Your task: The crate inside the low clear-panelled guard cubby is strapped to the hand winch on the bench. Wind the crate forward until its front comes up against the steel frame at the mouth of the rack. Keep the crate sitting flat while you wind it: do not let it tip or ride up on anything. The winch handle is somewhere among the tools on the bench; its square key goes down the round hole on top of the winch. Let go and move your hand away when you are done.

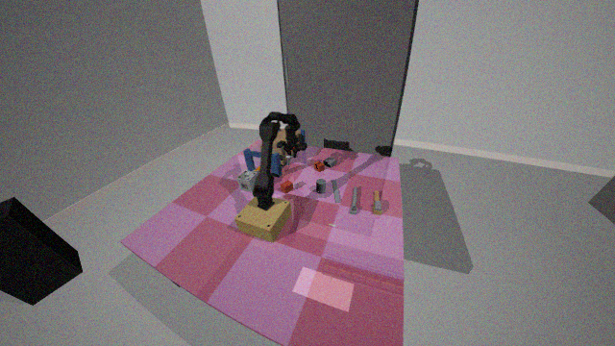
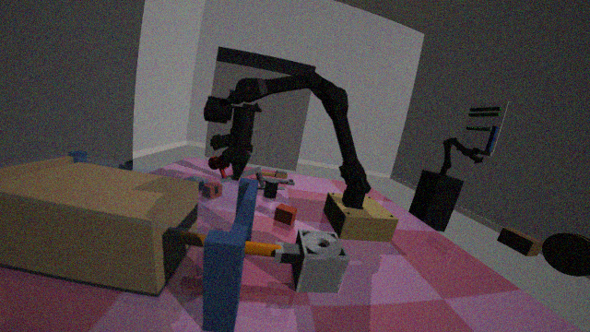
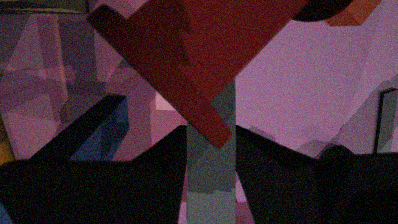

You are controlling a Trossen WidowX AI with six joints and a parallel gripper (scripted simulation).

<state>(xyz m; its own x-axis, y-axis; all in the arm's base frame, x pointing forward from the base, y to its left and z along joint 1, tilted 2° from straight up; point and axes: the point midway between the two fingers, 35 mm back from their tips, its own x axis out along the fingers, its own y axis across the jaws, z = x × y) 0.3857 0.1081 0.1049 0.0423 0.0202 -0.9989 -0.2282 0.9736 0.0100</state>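
My gripper (image 1: 294,152) (image 2: 236,177) (image 3: 208,132) is shut on a grey bar (image 3: 211,172) with a red grip (image 2: 219,162) (image 3: 165,50), which looks like the winch handle, above the bench beyond the crate. Its square key cannot be made out. The tan crate (image 1: 284,139) (image 2: 83,198) sits behind the blue steel frame (image 1: 259,155) (image 2: 223,277), with a gap between them. It looks flat. An orange strap (image 2: 263,248) runs through the frame to the grey winch (image 1: 246,181) (image 2: 321,272), whose top hole is bare. The clear panels are hard to make out.
A red block (image 1: 286,186) (image 2: 286,215) lies near the winch. A dark cylinder (image 1: 321,185) (image 2: 271,190), a grey bar tool (image 1: 355,201) and a yellow-handled tool (image 1: 378,203) stand or lie farther right. An orange-red block (image 1: 319,166) (image 2: 212,190) lies near the gripper's side.
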